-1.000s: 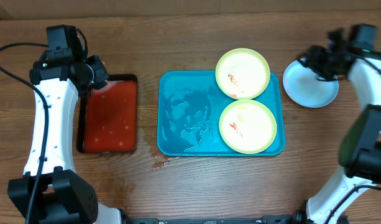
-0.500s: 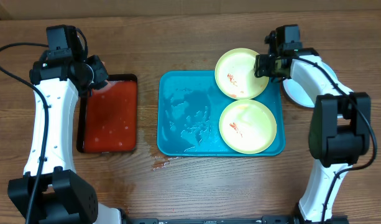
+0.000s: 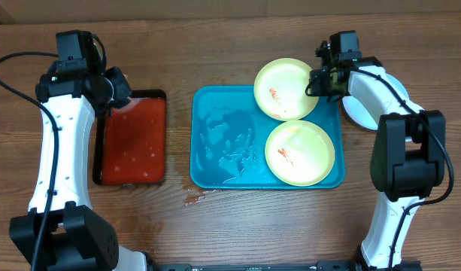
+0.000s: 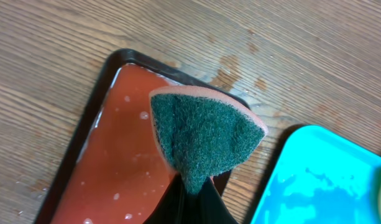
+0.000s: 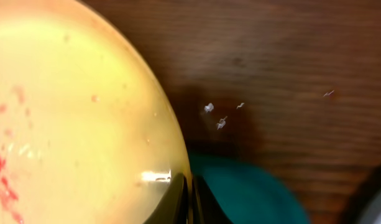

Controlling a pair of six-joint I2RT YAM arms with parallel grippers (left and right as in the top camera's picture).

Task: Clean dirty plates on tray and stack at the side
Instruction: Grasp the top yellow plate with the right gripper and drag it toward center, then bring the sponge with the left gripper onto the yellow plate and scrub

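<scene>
The turquoise tray (image 3: 215, 143) is wet and holds two pale yellow-green plates with red smears. My right gripper (image 3: 314, 84) is shut on the right rim of the upper plate (image 3: 286, 89), which overhangs the tray's far edge. In the right wrist view its fingers (image 5: 190, 196) pinch that plate's rim (image 5: 72, 124) above the tray corner (image 5: 252, 193). The lower plate (image 3: 299, 153) lies flat in the tray. A pale blue-white plate (image 3: 356, 113) sits on the table to the tray's right, partly under my right arm. My left gripper (image 4: 191, 194) is shut on a green-and-pink sponge (image 4: 206, 134).
A black tray with red inside (image 3: 131, 139) lies left of the turquoise tray, under my left gripper (image 3: 116, 92). A small wet patch (image 3: 194, 199) marks the wood by the turquoise tray's near left corner.
My right arm swung left from the blue-white plate to the upper yellow-green plate and shut on its rim; that plate shifted slightly left. The left arm stayed still.
</scene>
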